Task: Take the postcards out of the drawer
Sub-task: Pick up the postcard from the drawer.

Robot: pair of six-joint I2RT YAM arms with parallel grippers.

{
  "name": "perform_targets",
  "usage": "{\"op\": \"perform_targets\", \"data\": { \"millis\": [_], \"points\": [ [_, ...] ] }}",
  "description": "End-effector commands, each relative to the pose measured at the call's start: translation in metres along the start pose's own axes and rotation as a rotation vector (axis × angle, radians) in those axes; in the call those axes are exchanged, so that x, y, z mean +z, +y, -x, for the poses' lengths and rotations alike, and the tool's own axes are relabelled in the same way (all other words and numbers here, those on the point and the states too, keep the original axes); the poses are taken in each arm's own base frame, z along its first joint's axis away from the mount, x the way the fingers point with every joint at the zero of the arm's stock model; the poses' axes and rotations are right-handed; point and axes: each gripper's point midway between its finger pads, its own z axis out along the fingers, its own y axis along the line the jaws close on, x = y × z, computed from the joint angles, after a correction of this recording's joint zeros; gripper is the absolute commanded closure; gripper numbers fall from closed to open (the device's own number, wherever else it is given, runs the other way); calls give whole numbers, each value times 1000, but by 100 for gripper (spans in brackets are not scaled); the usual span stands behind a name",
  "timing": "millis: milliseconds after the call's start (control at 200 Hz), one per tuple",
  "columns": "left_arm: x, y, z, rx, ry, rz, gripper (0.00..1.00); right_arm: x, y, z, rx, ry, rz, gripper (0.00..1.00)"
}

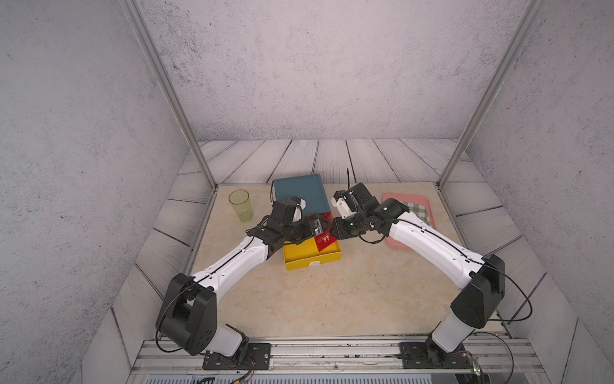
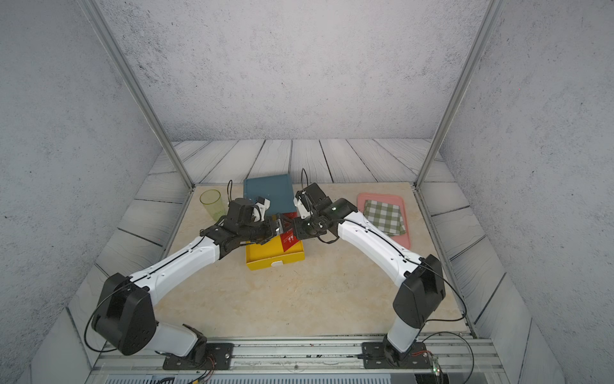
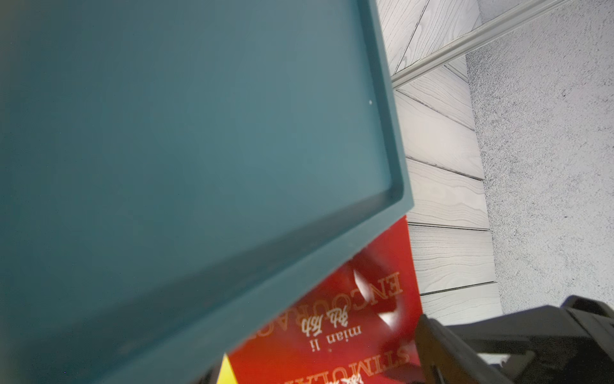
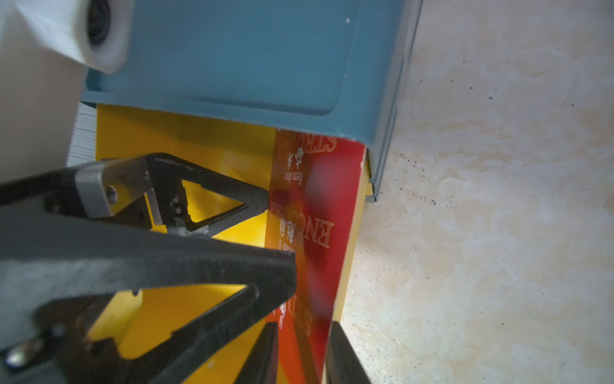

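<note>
The tabletop (image 1: 332, 299) in front of me was a pale beige slab, mottled like marble, and the wide near half of it carried nothing but my own shadow. Everything stood toward the far edge. At my far left a green cup (image 1: 241, 206) stood upright, see-through, well apart from the rest. In the far middle sat a teal case (image 1: 300, 192), flat on the top. A yellow drawer (image 1: 299, 256) stuck out of its near side, low over the slab; whether it touched, I could not tell. At my far right lay a pink tray (image 2: 382, 197).
</note>
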Motion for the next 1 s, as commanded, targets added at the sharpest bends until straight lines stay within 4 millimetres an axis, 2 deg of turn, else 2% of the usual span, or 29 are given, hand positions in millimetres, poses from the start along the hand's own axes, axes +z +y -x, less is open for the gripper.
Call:
{"op": "perform_targets", "data": {
  "millis": [0,430,991],
  "points": [
    [-2,3,-2,-9,3,13,4,-31,17,13,1,-83,65,73],
    [-2,3,-2,-11,2,11,4,-38,17,17,-5,-102,56,76],
    [-5,1,-1,-13,-3,8,4,-9,13,4,49,-45,82,76]
  ]
}}
